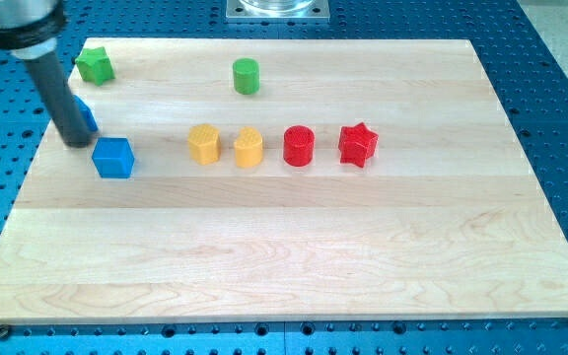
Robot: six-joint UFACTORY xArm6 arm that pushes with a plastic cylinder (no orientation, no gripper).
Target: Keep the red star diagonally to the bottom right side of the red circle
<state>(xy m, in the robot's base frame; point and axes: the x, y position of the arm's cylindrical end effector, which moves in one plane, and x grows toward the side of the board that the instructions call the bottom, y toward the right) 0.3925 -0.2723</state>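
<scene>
The red star (358, 144) lies on the wooden board (294, 256), directly to the right of the red circle (299, 146), at about the same height in the view. My tip (74, 141) is far off at the view's left, just above and left of a blue cube (113, 157) and in front of a second blue block (85, 113) that the rod partly hides. The tip touches neither red block.
A yellow block (204, 143) and a second yellow block (248, 148) stand left of the red circle. A green cylinder (247, 76) is near the top middle. A green star-like block (95, 65) is at the top left. The blue perforated table (550, 59) surrounds the board.
</scene>
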